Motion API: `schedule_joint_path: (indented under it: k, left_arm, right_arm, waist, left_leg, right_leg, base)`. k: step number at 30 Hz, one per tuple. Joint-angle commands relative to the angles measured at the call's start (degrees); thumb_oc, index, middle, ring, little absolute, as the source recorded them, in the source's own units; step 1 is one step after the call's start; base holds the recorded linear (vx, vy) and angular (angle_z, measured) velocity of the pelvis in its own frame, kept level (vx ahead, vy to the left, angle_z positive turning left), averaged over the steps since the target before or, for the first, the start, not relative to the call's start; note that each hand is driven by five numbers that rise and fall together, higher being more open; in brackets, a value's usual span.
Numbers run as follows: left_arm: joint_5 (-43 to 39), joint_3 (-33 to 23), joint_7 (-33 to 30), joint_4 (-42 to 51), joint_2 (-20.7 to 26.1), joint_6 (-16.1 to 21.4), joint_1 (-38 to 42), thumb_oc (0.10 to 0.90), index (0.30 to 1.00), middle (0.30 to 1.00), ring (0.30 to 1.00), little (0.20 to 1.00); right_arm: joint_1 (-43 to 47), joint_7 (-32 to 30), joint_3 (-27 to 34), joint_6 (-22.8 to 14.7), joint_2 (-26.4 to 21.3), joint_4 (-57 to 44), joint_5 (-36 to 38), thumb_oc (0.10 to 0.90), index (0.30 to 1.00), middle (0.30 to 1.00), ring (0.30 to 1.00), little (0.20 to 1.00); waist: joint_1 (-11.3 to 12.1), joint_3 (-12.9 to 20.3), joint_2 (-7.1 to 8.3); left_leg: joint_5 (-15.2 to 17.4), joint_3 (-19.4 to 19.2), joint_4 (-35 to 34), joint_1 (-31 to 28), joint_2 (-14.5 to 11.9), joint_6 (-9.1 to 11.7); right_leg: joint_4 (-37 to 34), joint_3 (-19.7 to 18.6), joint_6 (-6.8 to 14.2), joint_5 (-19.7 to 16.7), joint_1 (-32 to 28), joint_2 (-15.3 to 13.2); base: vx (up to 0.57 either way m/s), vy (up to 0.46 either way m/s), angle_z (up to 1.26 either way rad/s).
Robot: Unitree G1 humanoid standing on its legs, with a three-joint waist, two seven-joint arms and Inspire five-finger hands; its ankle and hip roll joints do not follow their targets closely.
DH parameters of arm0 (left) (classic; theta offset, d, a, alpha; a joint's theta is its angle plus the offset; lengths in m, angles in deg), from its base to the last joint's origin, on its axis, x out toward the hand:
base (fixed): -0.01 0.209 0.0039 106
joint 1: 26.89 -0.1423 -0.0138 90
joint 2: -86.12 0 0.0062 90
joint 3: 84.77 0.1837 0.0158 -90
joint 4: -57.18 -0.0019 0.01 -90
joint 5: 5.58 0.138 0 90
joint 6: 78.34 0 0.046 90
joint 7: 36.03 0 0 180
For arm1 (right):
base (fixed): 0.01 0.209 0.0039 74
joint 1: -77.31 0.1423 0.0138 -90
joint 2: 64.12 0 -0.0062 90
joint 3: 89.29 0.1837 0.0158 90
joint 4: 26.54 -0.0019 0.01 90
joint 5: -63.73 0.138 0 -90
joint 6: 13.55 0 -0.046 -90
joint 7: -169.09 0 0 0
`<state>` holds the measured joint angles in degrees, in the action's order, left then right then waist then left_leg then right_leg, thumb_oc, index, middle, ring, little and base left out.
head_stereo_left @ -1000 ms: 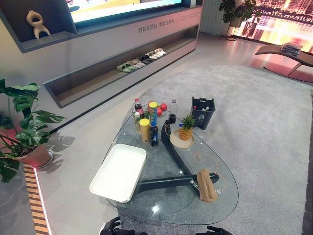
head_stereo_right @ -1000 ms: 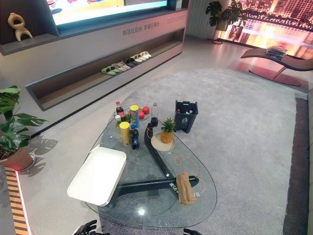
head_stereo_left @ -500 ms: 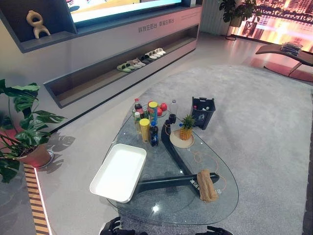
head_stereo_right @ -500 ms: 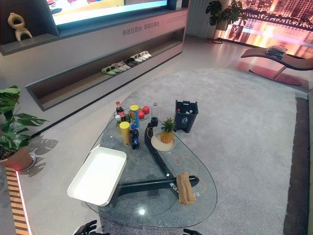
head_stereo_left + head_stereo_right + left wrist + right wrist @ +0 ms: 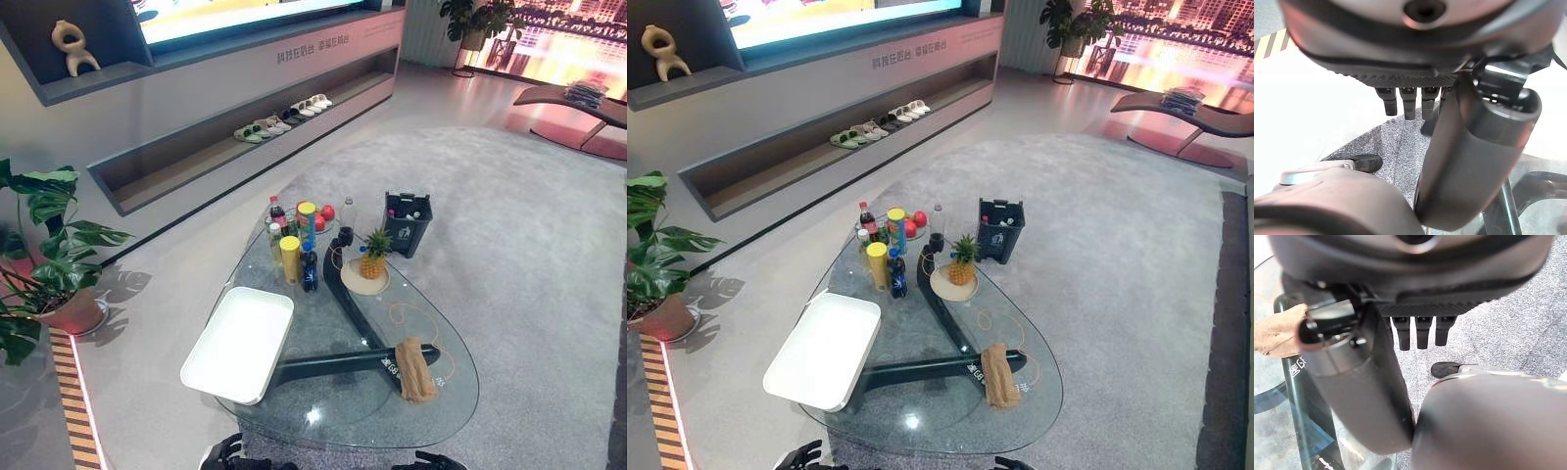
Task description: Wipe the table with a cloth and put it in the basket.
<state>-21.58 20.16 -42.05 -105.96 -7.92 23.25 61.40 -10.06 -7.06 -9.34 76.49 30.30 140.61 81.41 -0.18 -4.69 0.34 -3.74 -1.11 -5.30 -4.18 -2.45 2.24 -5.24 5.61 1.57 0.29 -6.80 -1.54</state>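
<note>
The left hand [image 5: 223, 453] hangs low at the glass table's [image 5: 333, 426] near edge, fingers [image 5: 1406, 102] straight and relaxed, holding nothing. The white basket [image 5: 238, 343] sits left on the table, the brown cloth [image 5: 414, 368] right. The right hand [image 5: 1418, 328] hangs likewise released, mostly cut off.

- Your left hand [image 5: 1410, 100]: dark, w/ a textured black strip along the palm edge and short blocky black fingers [image 5: 1409, 104] in a row.
- Its thumb [image 5: 1474, 152] is a thick, smooth dark-grey cylinder w/ a rounded cap.
- Your right hand [image 5: 1420, 330]: same build, w/ a ribbed black palm edge and squared black fingers [image 5: 1422, 335].
- Right thumb [image 5: 1356, 387]: fat, glossy, dark, w/ small screws at its base.
- Round lens-like hole on each wrist housing.
</note>
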Motion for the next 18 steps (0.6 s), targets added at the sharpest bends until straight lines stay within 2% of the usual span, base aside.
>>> schedule_joint_path:
  k: [1,8,10,15,16,17,18]
  left_arm:
    - [1.04,0.60,-1.42,-1.60,-1.57,0.88,5.33,0.800,0.900,0.900,0.900,0.900]
    - [2.52,1.55,-2.75,-0.77,-1.07,0.60,5.27,0.800,0.900,0.900,0.900,0.900]
    - [2.41,2.59,-3.38,0.36,-0.39,0.97,6.34,0.800,0.900,0.900,0.900,0.900]
    - [2.13,3.61,-4.12,1.70,0.29,1.24,6.85,0.800,0.900,0.900,0.900,0.900]
    - [2.34,3.66,-4.33,1.66,0.05,1.66,6.88,0.800,0.900,0.900,0.900,0.900]
    - [2.34,3.72,-4.55,1.73,-0.03,1.65,6.97,0.800,0.900,0.900,0.900,0.900]
    - [1.46,4.41,-5.77,2.82,-0.05,1.37,7.19,0.800,0.900,0.900,0.900,0.900]
  right_arm:
    - [1.56,0.17,-0.97,-1.04,-0.78,2.61,-0.38,0.800,0.900,0.900,0.900,0.900]
    - [2.29,0.14,-1.16,-5.37,-1.46,0.35,1.62,0.800,0.900,0.900,0.900,0.900]
    - [3.92,-0.22,-2.04,-8.32,-2.07,-2.28,3.73,0.800,0.900,0.900,0.900,0.900]
    - [5.31,-2.41,-2.59,-14.21,-3.05,-6.29,5.50,0.800,0.900,0.900,0.900,0.900]
    - [5.93,-3.94,-2.74,-17.64,-3.01,-7.78,5.24,0.800,0.900,0.900,0.900,0.900]
    - [6.12,-5.10,-2.87,-18.82,-3.01,-8.36,5.32,0.800,0.900,0.900,0.900,0.900]
    - [6.39,-9.78,-3.38,-19.58,-3.17,-13.90,4.86,0.800,0.900,0.900,0.900,0.900]
  waist:
    - [0.55,-2.76,1.35]
    - [0.69,-4.20,1.45]
    - [0.69,-6.31,1.33]
    - [0.58,-8.33,1.31]
    - [0.57,-8.84,1.14]
    - [0.54,-9.03,1.08]
    - [0.21,-10.47,0.93]
  left_leg:
    - [4.46,-0.70,0.30,-1.63,2.16,-1.91]
    - [3.83,-1.00,0.30,-0.11,2.10,-1.85]
    - [3.18,-0.96,0.30,1.74,2.25,-2.07]
    - [2.82,-0.64,0.30,3.17,2.61,-2.50]
    - [2.50,-0.43,0.30,3.72,2.85,-2.53]
    - [2.50,-0.42,0.52,4.10,2.96,-2.59]
    - [2.50,-0.43,1.48,5.09,3.24,-2.85]
  right_leg:
    - [0.24,0.71,3.28,-2.97,1.06,-2.71]
    - [0.24,0.72,3.39,-3.65,2.73,-2.85]
    - [0.24,0.43,3.22,-4.37,4.75,-2.84]
    - [0.41,-0.20,3.06,-4.84,6.53,-2.79]
    - [0.72,-0.63,3.00,-5.00,7.39,-2.67]
    - [0.88,-0.75,2.98,-5.07,7.80,-2.69]
    - [1.46,-0.99,2.88,-5.21,8.73,-2.88]
  base:
    - [0.07,-0.009,0.01]
    - [0.02,-0.008,0.00]
    - [-0.12,-0.022,-0.01]
    - [-0.04,-0.004,-0.01]
    - [0.00,0.000,0.00]
    - [-0.04,0.033,-0.02]
    - [-0.04,0.027,-0.03]
